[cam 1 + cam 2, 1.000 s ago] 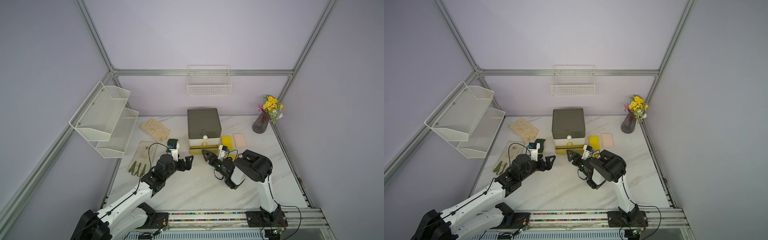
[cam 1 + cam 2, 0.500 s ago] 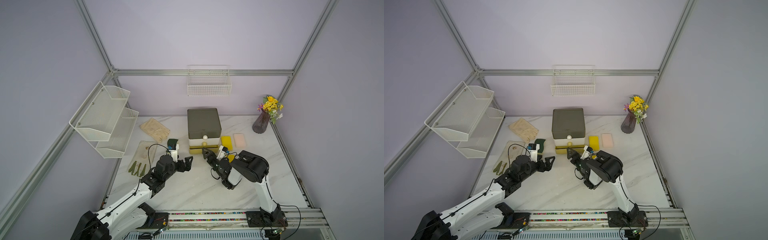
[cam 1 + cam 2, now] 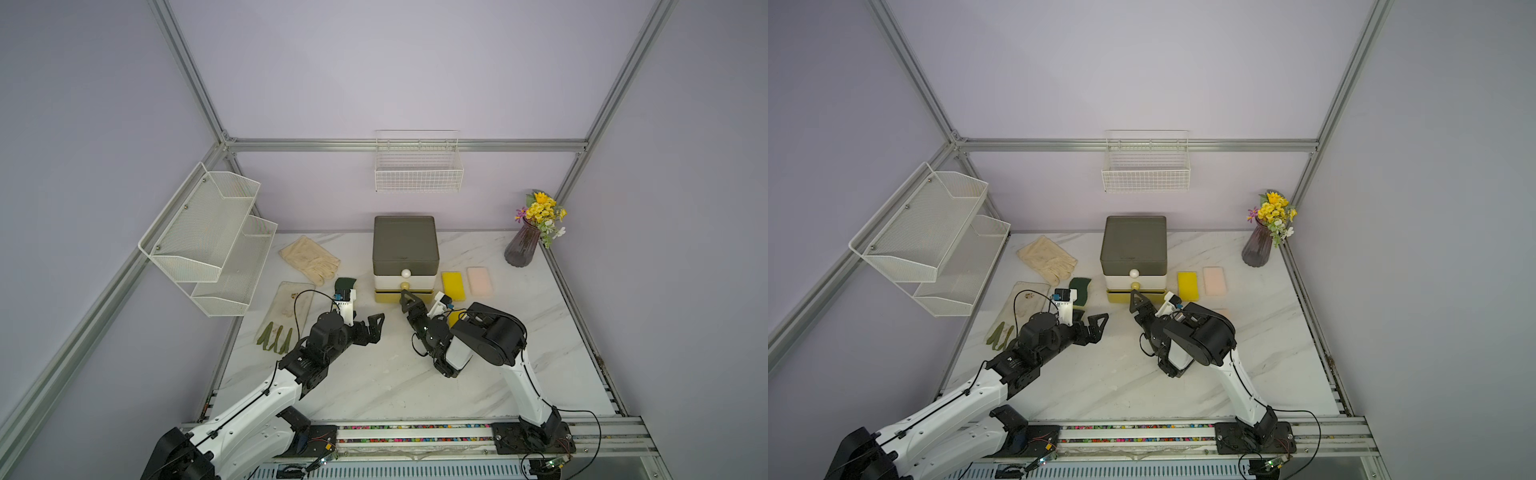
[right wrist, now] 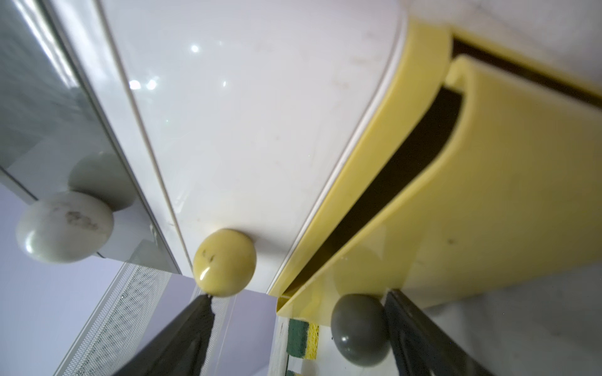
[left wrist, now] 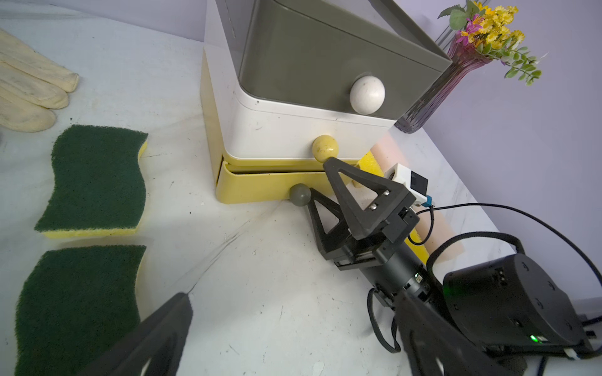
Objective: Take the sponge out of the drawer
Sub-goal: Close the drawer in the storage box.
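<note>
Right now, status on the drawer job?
Left gripper open, hovering. Right gripper open around grey knob. Bottom drawer just ajar; sponge inside not visible. Nothing blocking the drawer front.

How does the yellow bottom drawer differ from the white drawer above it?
The yellow bottom drawer stands slightly pulled out, with a dark gap behind its front; the white drawer is shut. The yellow drawer carries a grey knob, the white drawer a yellow knob. Both have one round knob centred on the front.

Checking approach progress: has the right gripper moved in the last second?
Yes. The right gripper has edged toward the drawer unit, narrowing the gap to its bottom drawer.
</note>
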`<control>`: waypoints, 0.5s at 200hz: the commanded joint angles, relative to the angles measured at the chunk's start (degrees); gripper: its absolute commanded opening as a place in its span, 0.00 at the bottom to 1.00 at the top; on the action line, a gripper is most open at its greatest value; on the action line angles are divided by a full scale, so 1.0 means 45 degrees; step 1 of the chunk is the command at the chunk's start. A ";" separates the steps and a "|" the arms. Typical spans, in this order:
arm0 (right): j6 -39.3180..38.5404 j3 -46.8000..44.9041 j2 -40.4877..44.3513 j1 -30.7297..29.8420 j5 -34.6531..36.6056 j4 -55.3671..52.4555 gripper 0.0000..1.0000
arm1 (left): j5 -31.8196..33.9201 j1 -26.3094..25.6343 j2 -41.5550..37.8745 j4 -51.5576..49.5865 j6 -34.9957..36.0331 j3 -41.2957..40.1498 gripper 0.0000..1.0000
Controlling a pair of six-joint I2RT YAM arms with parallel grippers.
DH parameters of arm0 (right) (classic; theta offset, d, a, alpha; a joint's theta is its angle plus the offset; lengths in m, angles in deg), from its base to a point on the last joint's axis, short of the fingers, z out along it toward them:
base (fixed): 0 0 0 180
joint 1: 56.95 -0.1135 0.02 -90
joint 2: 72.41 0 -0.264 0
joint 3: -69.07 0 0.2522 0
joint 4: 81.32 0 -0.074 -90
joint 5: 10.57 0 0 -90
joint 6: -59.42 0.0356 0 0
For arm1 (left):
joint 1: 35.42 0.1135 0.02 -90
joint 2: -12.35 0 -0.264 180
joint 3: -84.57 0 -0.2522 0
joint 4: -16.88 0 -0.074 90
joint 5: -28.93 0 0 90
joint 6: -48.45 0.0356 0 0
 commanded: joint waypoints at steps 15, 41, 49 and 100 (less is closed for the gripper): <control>0.0628 -0.0069 -0.0740 -0.0158 0.0998 0.2656 0.85 | 0.0183 0.0077 -0.0393 0.0085 -0.0052 -0.0025 1.00; 0.0245 -0.0533 -0.0222 -0.0346 0.1572 0.2451 0.85 | 0.0224 0.0077 -0.0545 0.0089 -0.0052 -0.0152 1.00; 0.0146 -0.0680 -0.0008 -0.0397 0.1708 0.2321 0.84 | 0.0239 0.0077 -0.0604 0.0083 -0.0066 -0.0165 1.00; -0.0481 -0.1610 0.1427 -0.0692 0.2105 0.1701 0.84 | 0.0794 0.0077 -0.0822 -0.0167 -0.0227 -0.0282 0.98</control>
